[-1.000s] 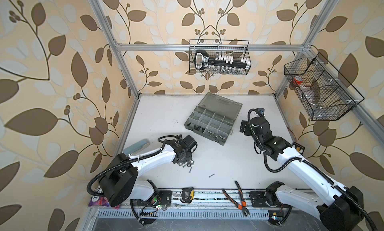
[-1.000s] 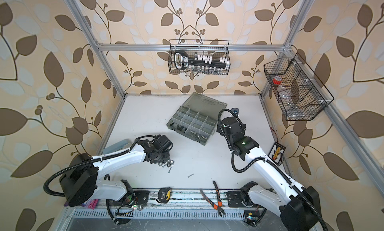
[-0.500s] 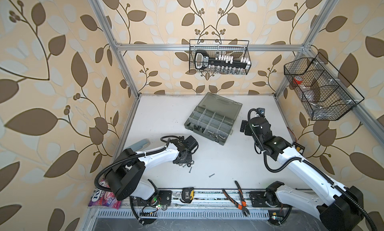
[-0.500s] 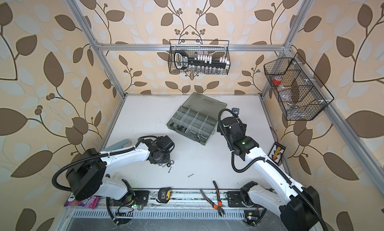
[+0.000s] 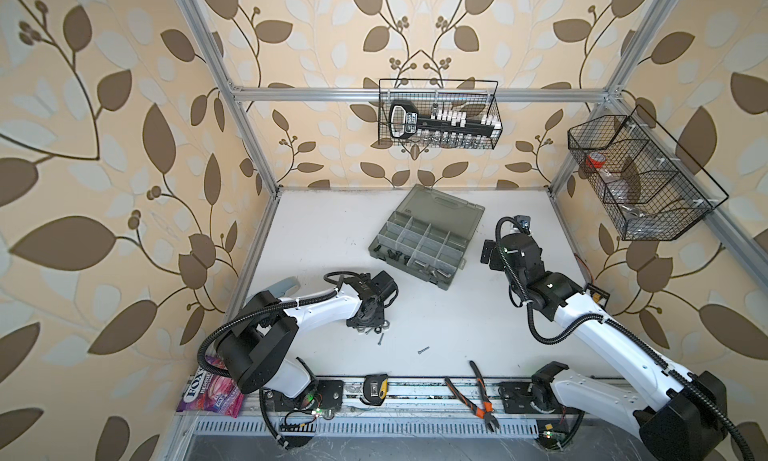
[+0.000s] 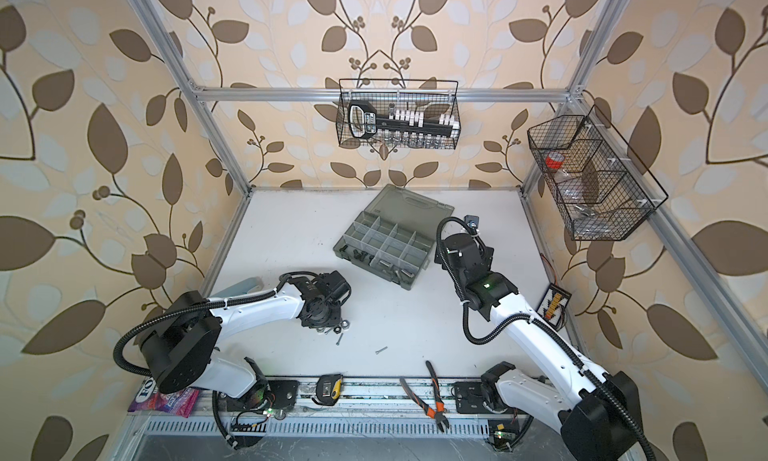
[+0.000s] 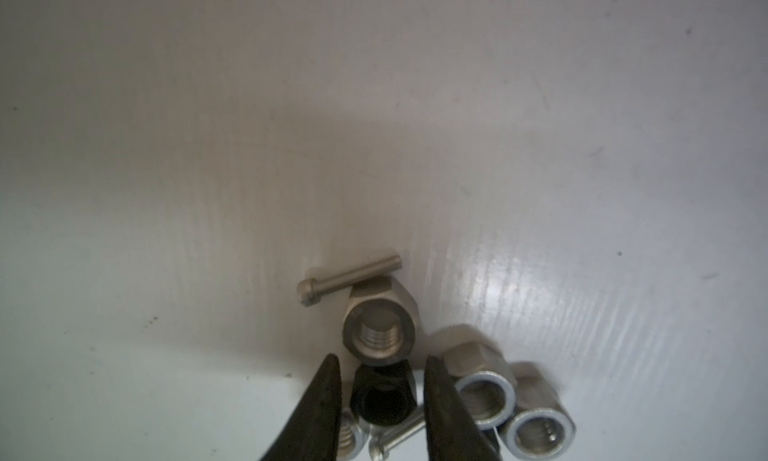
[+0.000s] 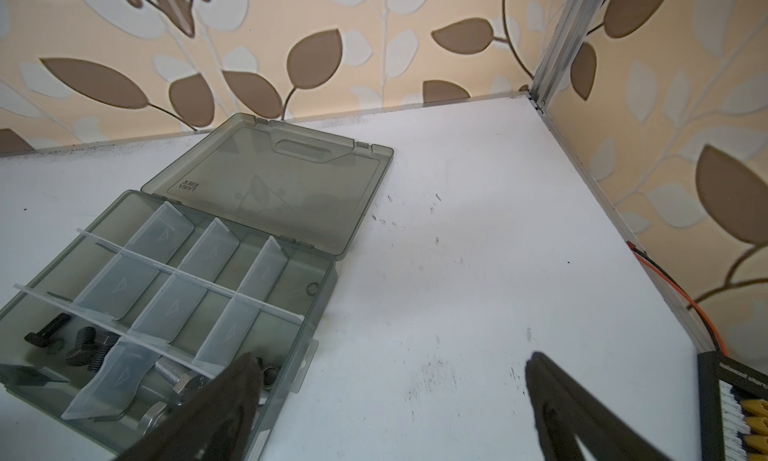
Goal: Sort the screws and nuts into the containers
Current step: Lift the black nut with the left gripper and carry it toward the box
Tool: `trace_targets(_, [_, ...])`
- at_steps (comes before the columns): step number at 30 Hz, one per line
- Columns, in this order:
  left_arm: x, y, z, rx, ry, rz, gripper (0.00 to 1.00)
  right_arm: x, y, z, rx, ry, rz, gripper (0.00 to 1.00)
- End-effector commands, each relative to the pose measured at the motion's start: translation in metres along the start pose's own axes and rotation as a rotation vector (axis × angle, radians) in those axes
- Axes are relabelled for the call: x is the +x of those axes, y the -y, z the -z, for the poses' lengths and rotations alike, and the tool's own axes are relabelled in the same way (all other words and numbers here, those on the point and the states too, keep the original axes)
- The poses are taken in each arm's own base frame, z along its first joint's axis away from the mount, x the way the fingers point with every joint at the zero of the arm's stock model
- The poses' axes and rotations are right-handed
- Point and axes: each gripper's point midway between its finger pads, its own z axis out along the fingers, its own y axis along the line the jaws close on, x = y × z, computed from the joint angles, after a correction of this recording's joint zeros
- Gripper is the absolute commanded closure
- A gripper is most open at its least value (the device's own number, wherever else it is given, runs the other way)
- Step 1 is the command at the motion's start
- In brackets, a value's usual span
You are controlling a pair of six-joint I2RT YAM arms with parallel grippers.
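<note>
**Left claw** (image 7: 380, 358): jaws stand wider than a second ago. Released, one jaw on either side of a black nut (image 7: 382, 400), with a sliver of gap on each side. Nothing is lifted. The elbow behind has shifted, and the claw stays over the same heap.

**Heap on the bench** (image 7: 540, 147):
- The black nut lies between my jaws.
- A silver nut (image 7: 379, 334), thread showing in its bore, lies just beyond my tips.
- A thin screw (image 7: 349, 278) rests against that silver nut, further out.
- Two more silver nuts (image 7: 482, 396) sit just beside one jaw.
- A second thin screw (image 7: 399, 436) lies under the claw.

**Right claw** (image 8: 392, 359): unchanged. Spread wide and empty, just beside the organiser box (image 8: 320, 297), which holds black and silver bolts in its near compartments.

**Reading:** I judge the widening to be a reset for a cleaner bite on the black nut. The heap is still unsorted.
</note>
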Motion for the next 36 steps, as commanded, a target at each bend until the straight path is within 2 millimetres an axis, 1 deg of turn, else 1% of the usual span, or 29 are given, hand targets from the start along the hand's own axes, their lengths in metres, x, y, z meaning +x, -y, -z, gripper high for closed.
trace_targets(1, [0.005, 0.002, -0.002, -0.002, -0.024, -0.022, 0.65, 0.000, 0.006, 0.000, 0.029, 0.003, -0.008, 0.00])
trace_targets(5, [0.008, 0.004, -0.004, 0.009, -0.039, -0.025, 0.65, 0.000, 0.006, 0.000, 0.032, 0.002, -0.006, 0.00])
trace_targets(9, [0.014, -0.001, -0.009, -0.001, -0.058, -0.018, 0.65, 0.000, 0.007, 0.000, 0.038, 0.005, -0.006, 0.00])
trace_targets(14, [0.013, -0.006, -0.011, -0.027, -0.051, -0.008, 0.66, 0.000, 0.008, 0.000, 0.039, 0.005, -0.009, 0.00])
trace_targets(17, [0.014, -0.005, -0.012, -0.028, -0.055, -0.005, 0.71, -0.001, 0.008, 0.001, 0.041, 0.006, -0.008, 0.00])
trace_targets(19, [0.015, -0.005, -0.011, -0.024, -0.058, -0.003, 0.75, -0.001, 0.009, 0.001, 0.043, 0.006, -0.008, 0.00])
trace_targets(21, [0.014, -0.005, -0.008, -0.021, -0.051, -0.004, 0.79, 0.000, 0.010, 0.001, 0.047, 0.006, -0.012, 0.00])
trace_targets(28, [0.003, -0.006, 0.009, -0.023, -0.003, -0.003, 0.84, 0.001, 0.010, 0.001, 0.049, 0.002, -0.022, 0.00])
trace_targets(29, [-0.003, -0.003, 0.019, 0.005, 0.025, -0.001, 0.84, 0.000, 0.010, 0.002, 0.050, 0.002, -0.024, 0.00])
trace_targets(33, [-0.014, 0.006, 0.036, 0.046, 0.065, -0.021, 0.84, -0.001, 0.012, 0.002, 0.058, 0.005, -0.029, 0.00])
trace_targets(36, [-0.027, 0.017, 0.052, 0.087, 0.108, -0.044, 0.84, -0.002, 0.015, 0.003, 0.070, 0.009, -0.045, 0.00])
